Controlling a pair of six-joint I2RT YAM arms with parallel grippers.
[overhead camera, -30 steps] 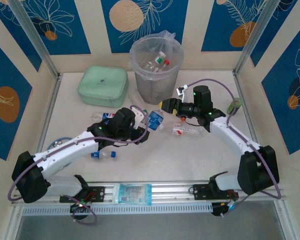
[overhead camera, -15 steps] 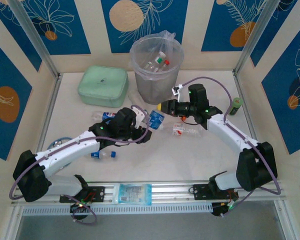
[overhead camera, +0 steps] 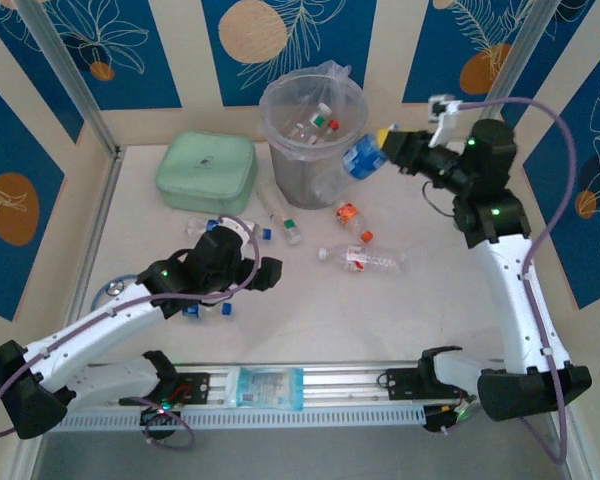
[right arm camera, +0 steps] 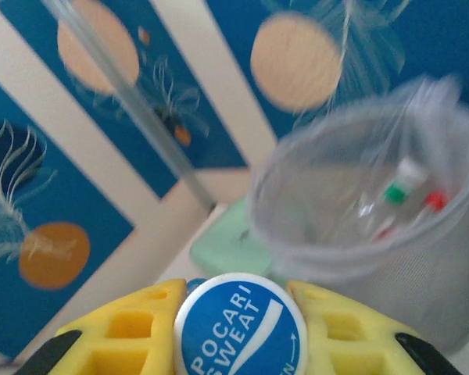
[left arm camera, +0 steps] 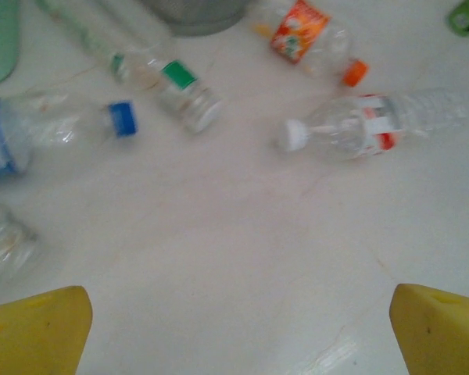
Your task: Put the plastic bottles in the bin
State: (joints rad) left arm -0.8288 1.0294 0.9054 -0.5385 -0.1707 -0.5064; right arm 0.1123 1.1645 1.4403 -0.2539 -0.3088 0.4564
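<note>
Currently one blue-labelled bottle (overhead camera: 361, 159) is clamped in the right claw (overhead camera: 378, 143). It is raised above the tabletop (overhead camera: 430, 300), just beside the right rim of the bin (overhead camera: 298, 172). In the right wrist view the bottle's round "POCARI SWEAT" end faces the camera, seated between the two yellow fingers (right arm camera: 160, 301), with the bin's mouth ahead and to the right. Several binned bottles (overhead camera: 316, 124) lie inside the bin, showing green and red caps.

Other bottles lie flat on the tabletop on the near side of the bin:
- a green-marked bottle (overhead camera: 280, 213);
- an orange-labelled bottle (overhead camera: 350, 217);
- a red-labelled bottle (overhead camera: 365, 260) with a white cap;
- a blue-capped bottle (overhead camera: 220, 229);
- a blue-marked bottle (overhead camera: 206, 310), partly under the left arm.

The left claw (left arm camera: 238, 332) is open. Its yellow fingertips stand wide apart with nothing between them, over bare tabletop on the near left side. A mint-green case (overhead camera: 207, 172) sits just left of the bin at the far side.
</note>
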